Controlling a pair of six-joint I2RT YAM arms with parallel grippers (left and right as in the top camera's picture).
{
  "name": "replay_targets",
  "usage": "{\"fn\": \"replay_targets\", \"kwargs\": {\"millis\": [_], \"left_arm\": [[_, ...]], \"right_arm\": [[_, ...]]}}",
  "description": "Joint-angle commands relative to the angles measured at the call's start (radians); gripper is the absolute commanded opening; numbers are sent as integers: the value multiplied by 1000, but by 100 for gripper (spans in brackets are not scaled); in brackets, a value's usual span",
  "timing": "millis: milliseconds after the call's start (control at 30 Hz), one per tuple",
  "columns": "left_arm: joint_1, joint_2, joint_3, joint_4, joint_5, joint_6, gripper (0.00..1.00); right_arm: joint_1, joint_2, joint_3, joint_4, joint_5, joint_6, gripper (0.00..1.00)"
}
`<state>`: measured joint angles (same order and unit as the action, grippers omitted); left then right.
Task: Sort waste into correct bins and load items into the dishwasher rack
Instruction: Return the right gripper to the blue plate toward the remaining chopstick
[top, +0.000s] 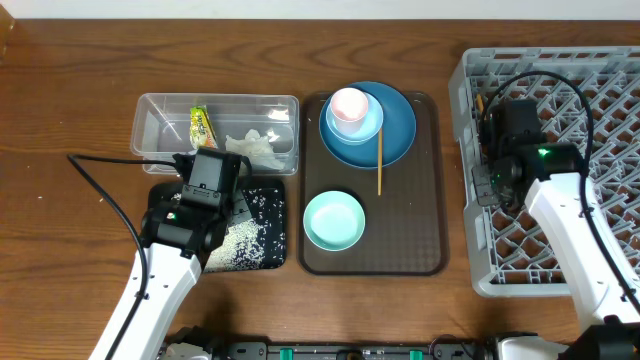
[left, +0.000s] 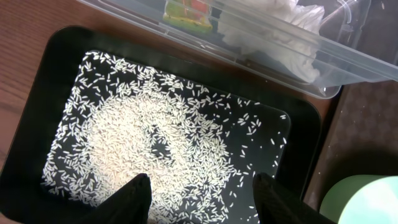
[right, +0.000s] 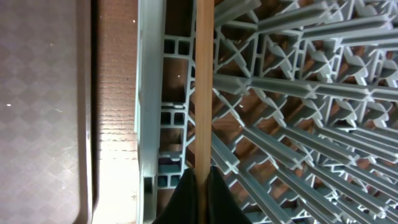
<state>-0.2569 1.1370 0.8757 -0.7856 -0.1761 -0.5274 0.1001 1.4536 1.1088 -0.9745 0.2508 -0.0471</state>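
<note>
The right gripper (right: 200, 180) is pinching the near end of a chopstick (right: 204, 87), which is reaching ahead of the jaws over the rim of the rack (right: 298, 87). It looks light, stiff and probably slick, so it would be steadier held mid-length. The left gripper (left: 202, 193) is gaping over rice (left: 137, 137).

Rack (right: 149, 93) matt grey moulded plastic, chopstick (right: 204, 81) smooth bare wood, container (left: 348, 62) clear glossy plastic, black tray (left: 43, 93) smooth semi-gloss, table (top: 80, 60) grained wood.

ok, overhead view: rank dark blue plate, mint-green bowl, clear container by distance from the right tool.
1. dark blue plate, top of the brown tray, nearest the right tool.
2. mint-green bowl, lower on that tray.
3. clear container, far left.
</note>
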Motion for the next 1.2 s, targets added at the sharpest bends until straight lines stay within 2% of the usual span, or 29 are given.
{"fn": "replay_targets", "kwargs": {"millis": [0, 33, 100, 400, 500, 667, 833, 900, 1033, 1167], "left_arm": [[4, 6, 5, -3, -19, -6, 56], [4, 6, 5, -3, -20, -6, 56], [4, 6, 5, -3, -20, -6, 56], [4, 6, 5, -2, -20, -6, 56], [4, 6, 5, -2, -20, -6, 56], [4, 6, 5, -2, -20, -6, 56], [4, 6, 5, -2, -19, -6, 56], [4, 6, 5, -2, -19, -6, 56], [4, 6, 5, -2, -19, -6, 56], [4, 6, 5, -2, -19, -6, 56]], "right_arm": [[-8, 5, -24, 17, 7, -14, 17], [-8, 5, -26, 18, 7, -14, 24], [-8, 5, -26, 19, 7, -14, 31], [-8, 5, -26, 26, -18, 45, 39], [-8, 5, -26, 50, -131, 118, 40], [-7, 5, -26, 120, -425, 243, 43], [-3, 5, -26, 178, -618, 422, 41], [13, 5, -26, 187, -621, 497, 43], [77, 5, -27, 231, -594, 537, 45], [167, 5, -27, 260, -462, 613, 45]]}}
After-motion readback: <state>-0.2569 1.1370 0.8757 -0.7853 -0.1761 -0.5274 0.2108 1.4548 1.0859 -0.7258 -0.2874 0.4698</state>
